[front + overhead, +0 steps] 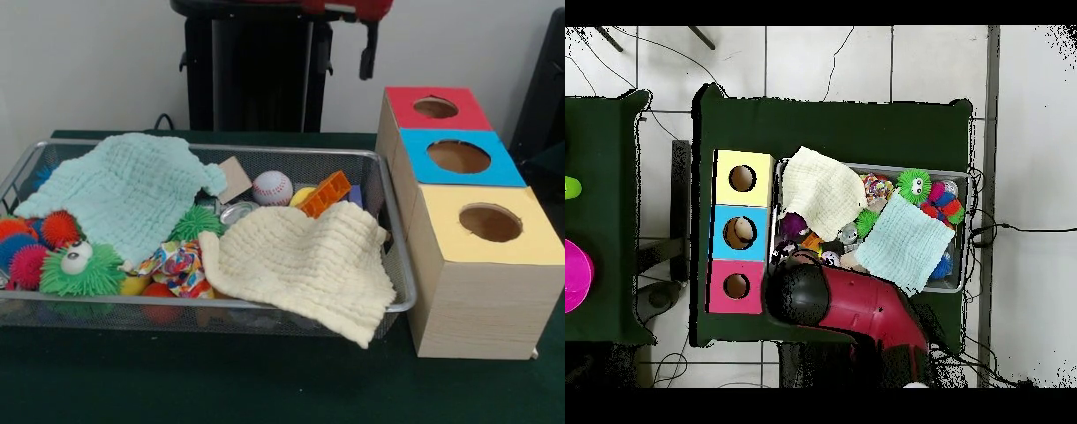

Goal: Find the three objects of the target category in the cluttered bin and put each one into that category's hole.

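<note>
A: What does the bin (399, 265) look like?

B: A wide, shallow silver wire-mesh basket with a rounded rim, on the green table (265, 389), just beside the three wooden boxes.

A: And inside?

B: A mint cloth (128, 190) and a cream cloth (305, 265) cover much of it; the cream one hangs over the front rim. A baseball (272, 187), an orange block (325, 193) and a green spiky ball with eyes (81, 269) show.

A: The toy animals?

B: I cannot make any out.

A: The hole (435, 108)?

B: A round cut-out in the red-faced box, farthest back.

A: The gripper?

B: The red arm (865, 305) hides it; its fingers I cannot tell.
</note>
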Tool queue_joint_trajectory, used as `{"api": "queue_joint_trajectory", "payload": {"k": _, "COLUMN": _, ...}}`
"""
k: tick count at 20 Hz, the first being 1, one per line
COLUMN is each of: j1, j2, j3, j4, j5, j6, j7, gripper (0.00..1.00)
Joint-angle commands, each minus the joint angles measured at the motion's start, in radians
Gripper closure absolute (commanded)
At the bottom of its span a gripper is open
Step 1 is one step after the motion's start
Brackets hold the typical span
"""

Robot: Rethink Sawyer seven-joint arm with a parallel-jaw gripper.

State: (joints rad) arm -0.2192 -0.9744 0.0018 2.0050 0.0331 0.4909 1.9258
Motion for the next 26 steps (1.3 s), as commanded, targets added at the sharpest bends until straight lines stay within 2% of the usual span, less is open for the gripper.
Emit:
{"api": "queue_joint_trajectory", "payload": {"k": 1, "j1": -0.139, "j2": 0.198, "j3": 0.150, "j4": -0.065, "j5": -0.213, "j6": -0.164, "j7": -0.193, "gripper": 0.00}}
{"api": "queue_joint_trajectory", "payload": {"k": 6, "j1": -0.190, "j2": 0.282, "j3": 0.187, "j4": -0.062, "j5": -0.325, "j6": -0.264, "j7": -0.130, "gripper": 0.00}}
{"api": "queue_joint_trajectory", "payload": {"k": 11, "j1": -0.167, "j2": 0.346, "j3": 0.188, "j4": -0.075, "j5": -0.376, "j6": -0.328, "j7": -0.038, "gripper": 0.00}}
{"api": "queue_joint_trajectory", "payload": {"k": 16, "j1": -0.152, "j2": 0.420, "j3": 0.216, "j4": -0.100, "j5": -0.366, "j6": -0.324, "j7": 0.013, "gripper": 0.00}}
{"api": "queue_joint_trajectory", "payload": {"k": 26, "j1": -0.084, "j2": 0.499, "j3": 0.188, "j4": -0.131, "j5": -0.347, "j6": -0.470, "j7": 0.099, "gripper": 0.00}}
